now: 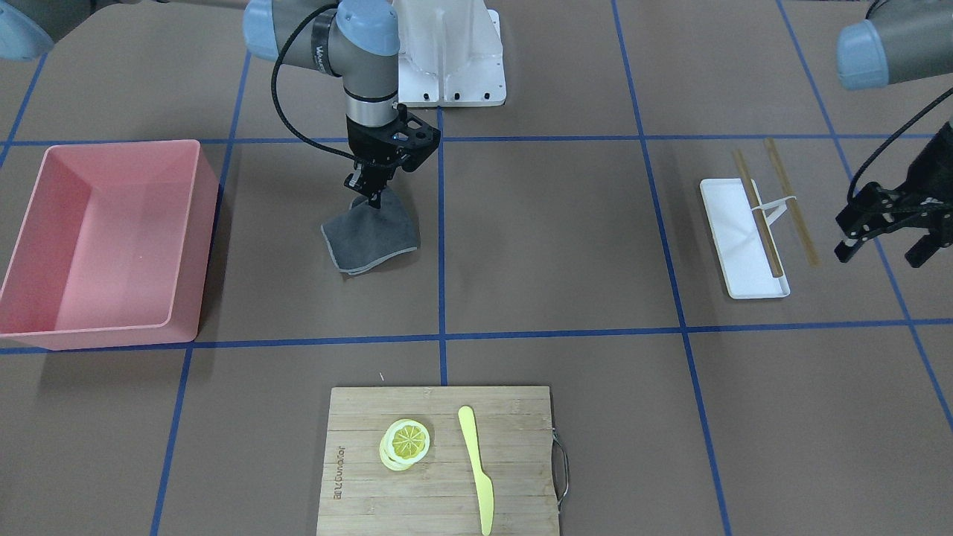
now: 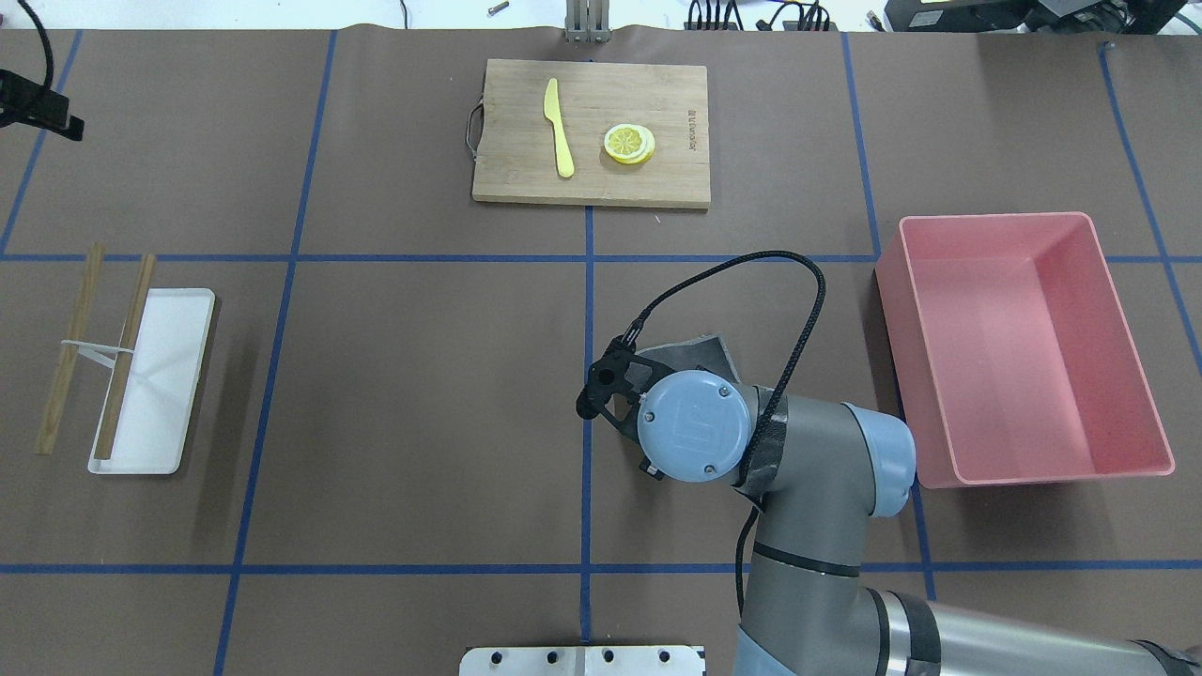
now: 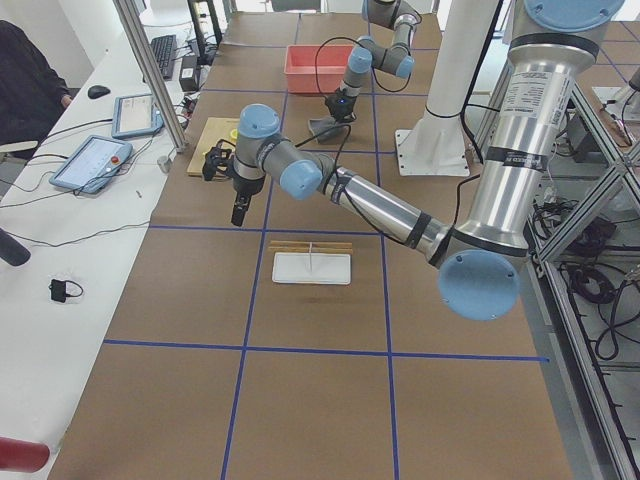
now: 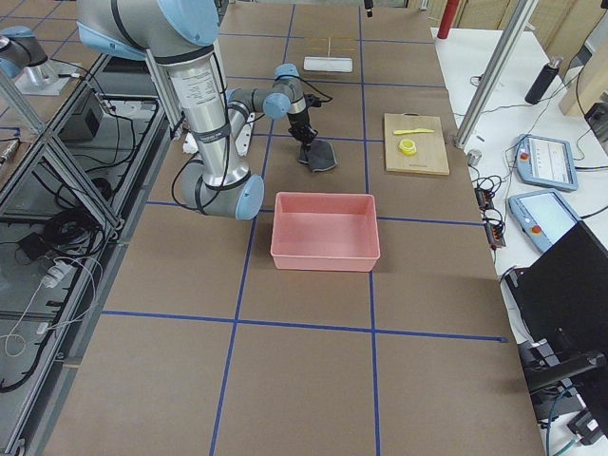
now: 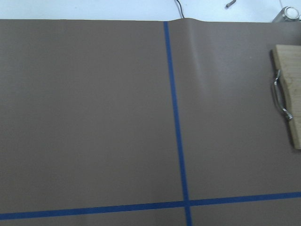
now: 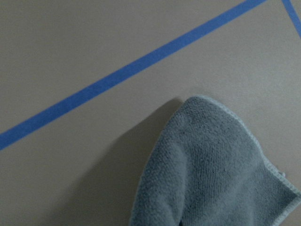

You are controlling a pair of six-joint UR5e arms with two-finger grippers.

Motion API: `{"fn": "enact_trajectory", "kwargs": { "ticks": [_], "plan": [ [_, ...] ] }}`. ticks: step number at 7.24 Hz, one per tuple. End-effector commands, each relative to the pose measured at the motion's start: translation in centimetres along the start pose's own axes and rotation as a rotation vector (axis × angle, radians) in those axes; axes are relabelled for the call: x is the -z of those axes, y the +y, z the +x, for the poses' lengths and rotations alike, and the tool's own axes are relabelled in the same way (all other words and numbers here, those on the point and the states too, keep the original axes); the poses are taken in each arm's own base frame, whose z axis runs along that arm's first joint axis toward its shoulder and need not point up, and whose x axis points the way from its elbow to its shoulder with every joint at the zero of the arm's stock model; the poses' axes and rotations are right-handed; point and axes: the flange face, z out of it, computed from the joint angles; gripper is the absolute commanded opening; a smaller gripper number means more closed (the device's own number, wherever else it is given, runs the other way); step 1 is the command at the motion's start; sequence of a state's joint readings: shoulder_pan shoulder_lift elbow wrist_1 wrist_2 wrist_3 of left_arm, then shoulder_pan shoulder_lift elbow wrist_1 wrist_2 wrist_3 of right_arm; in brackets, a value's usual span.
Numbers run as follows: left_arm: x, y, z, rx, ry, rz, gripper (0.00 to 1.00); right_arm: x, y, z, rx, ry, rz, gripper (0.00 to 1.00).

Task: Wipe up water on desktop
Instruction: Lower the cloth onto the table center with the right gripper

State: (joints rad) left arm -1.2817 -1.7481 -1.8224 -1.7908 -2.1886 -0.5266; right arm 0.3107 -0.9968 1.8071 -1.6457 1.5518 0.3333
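Desktop (image 1: 551, 238) beneath right jaws' grey cloth (image 1: 372, 238)

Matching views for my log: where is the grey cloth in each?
Front-facing: grey cloth left of centre.
Overhead: right of centre, partly hidden.
Exterior left: far, top centre.
Exterior right: upper centre.
Left wrist: not in view.
Right wrist: lower right.
Landmark: pink bin, exterior views.

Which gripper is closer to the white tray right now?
Left. The left gripper hovers close beside the white tray; the right gripper is far across the desktop, pinching the grey cloth.
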Motion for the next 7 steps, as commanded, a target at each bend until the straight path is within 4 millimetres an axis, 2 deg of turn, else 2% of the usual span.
{"fn": "enact_trajectory", "kwargs": {
  "ticks": [1, 2, 3, 4, 7],
  "plan": [
    [0.1, 3.2, -8.0, -0.051, -0.066, -0.032, 0.99, 3.5, -0.5, -2.4, -0.062, -0.12, 0.036, 0.0],
    [-0.2, 5.9, -11.4, -0.094, -0.095, -0.063, 0.99, 5.6, -0.3, -2.9, -0.06, -0.193, 0.049, 0.0],
    [-0.4, 6.3, -13.3, -0.109, -0.109, -0.077, 0.99, 8.2, -0.2, -2.7, -0.081, -0.229, 0.087, 0.0],
    [-0.3, 6.2, -13.4, -0.108, -0.105, -0.075, 0.99, 8.3, -0.3, -2.6, -0.131, -0.229, 0.085, 0.0],
    [-0.3, 6.0, -13.3, -0.095, -0.102, -0.076, 0.98, 2.8, -1.4, 4.1, -0.257, -0.114, -0.004, 0.0]
  ]
}}
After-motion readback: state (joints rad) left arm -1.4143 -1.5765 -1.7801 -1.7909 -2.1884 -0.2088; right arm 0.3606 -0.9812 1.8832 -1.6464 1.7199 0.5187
